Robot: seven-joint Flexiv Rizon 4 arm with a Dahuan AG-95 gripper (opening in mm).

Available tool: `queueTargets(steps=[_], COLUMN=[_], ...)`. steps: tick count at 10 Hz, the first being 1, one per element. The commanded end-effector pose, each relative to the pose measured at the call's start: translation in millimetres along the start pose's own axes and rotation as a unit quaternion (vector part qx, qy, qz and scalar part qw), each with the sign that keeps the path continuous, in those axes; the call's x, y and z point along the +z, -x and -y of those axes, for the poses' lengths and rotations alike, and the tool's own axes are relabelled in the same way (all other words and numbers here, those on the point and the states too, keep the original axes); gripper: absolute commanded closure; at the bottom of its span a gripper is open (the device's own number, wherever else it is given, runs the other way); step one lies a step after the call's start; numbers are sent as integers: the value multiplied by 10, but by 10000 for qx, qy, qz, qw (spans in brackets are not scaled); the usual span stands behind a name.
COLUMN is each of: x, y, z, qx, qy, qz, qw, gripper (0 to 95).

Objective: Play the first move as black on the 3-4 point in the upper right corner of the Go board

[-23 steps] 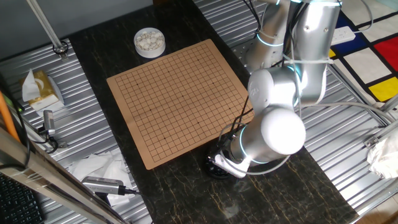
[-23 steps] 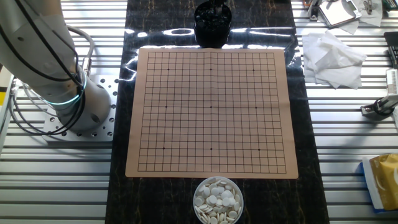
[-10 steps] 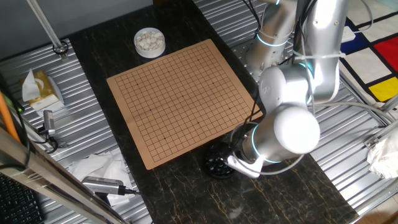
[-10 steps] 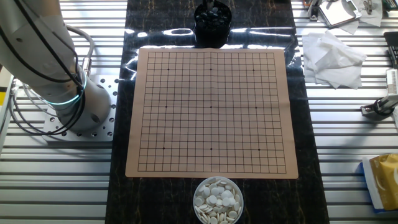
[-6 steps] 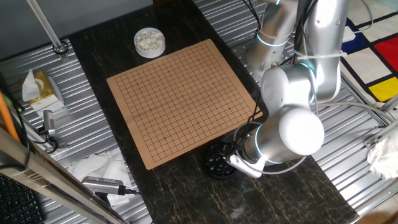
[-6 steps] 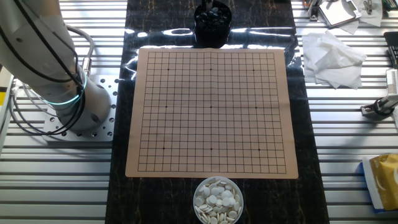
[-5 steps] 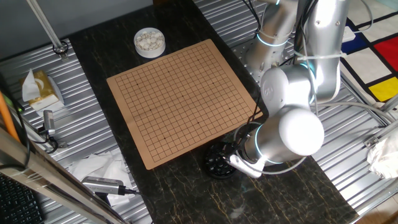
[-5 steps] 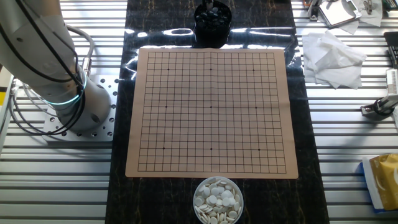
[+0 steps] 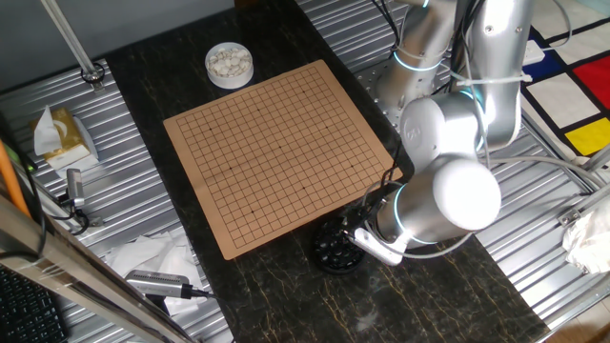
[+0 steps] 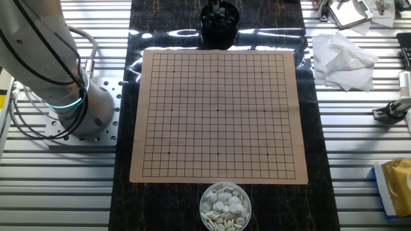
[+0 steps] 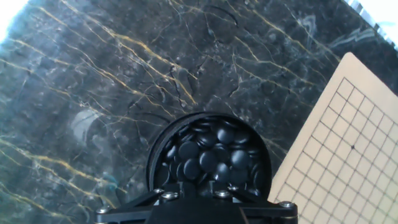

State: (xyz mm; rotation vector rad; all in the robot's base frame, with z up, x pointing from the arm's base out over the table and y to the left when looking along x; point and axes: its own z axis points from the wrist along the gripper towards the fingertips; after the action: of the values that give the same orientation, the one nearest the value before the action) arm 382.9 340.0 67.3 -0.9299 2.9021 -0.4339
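Directly beneath the gripper (image 11: 193, 208) sits the black bowl (image 11: 209, 158), just off the near edge of the Go board (image 9: 276, 152), with bare dark marble tabletop (image 11: 93, 93) open around it. Only the gripper's base bracket shows in the hand view, so I cannot tell how far its fingers are spread or whether they hold a stone. Black stones (image 11: 214, 155) fill the bowl below it. Beyond the gripper, the board's grid carries no stones.
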Motion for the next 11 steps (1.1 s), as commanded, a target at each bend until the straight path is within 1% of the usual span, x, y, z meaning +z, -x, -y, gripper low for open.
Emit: queueTargets(steps=[1, 2, 3, 6, 9, 11], x=[63, 78, 77, 91, 124, 120], y=[89, 115, 114, 112, 114, 123], z=[-35, -52, -51, -38, 3, 7], qx=[-47, -28, -54, -44, -42, -48], qy=[20, 7, -8, -33, -28, -38], qz=[-22, 1, 28, 23, 99, 111], qw=[10000, 10000, 10000, 10000, 9999, 9999], gripper=[760, 760, 760, 760, 760, 760])
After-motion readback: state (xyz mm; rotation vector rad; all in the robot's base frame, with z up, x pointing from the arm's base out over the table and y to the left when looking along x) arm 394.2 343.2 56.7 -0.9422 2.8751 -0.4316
